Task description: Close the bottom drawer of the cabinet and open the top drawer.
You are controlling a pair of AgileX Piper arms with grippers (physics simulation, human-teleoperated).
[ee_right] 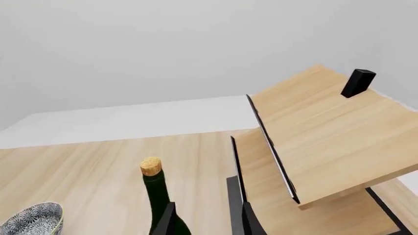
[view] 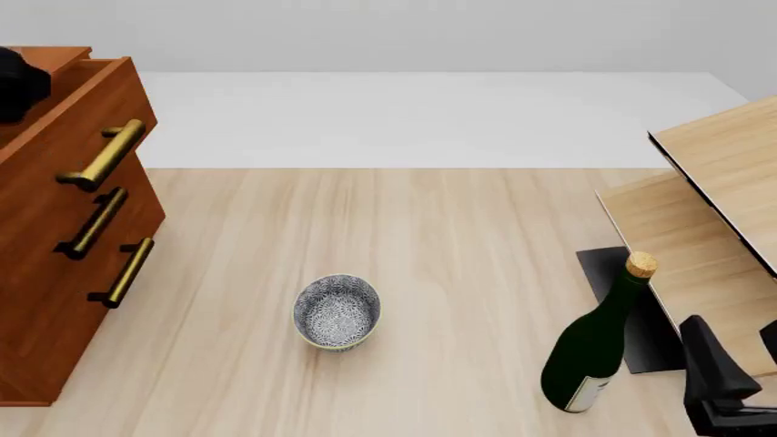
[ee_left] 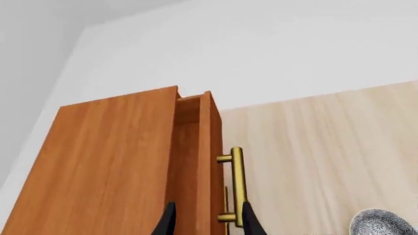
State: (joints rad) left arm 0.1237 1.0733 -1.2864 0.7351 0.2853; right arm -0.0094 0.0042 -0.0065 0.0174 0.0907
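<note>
A: Item one, the cabinet (view: 49, 300)?
B: Reddish-brown wood with straight grain, standing at the table's left edge in the front view. It has three stacked fronts, each with a brass bar handle on two short posts.
A: The top drawer (view: 75, 109)?
B: Pulled out a little. Its front stands proud of the carcass, and the left wrist view shows a gap behind the front panel (ee_left: 210, 161). The handle (view: 107, 155) is a round, polished bar.
A: The bottom drawer (view: 91, 300)?
B: Its front looks about level with the middle drawer (view: 83, 232) above it. I cannot tell whether it is fully shut.
A: The left gripper (ee_left: 207, 223)?
B: Two dark fingers spread apart, straddling the top drawer's front edge, with one fingertip (ee_left: 248, 220) beside the brass bar. They grasp nothing.
A: The right gripper (ee_right: 207, 223)?
B: Parted and empty, low at the table's right side.
A: Other stock?
B: A patterned ceramic bowl (view: 337, 311), round with a blue-grey speckled interior, at mid-table. A dark green glass bottle (view: 595, 350) with a cork stopper stands upright. A pale light-wood rack (view: 716, 209) has slanted boards and black edging. The table (view: 461, 237) is pale wood grain.
</note>
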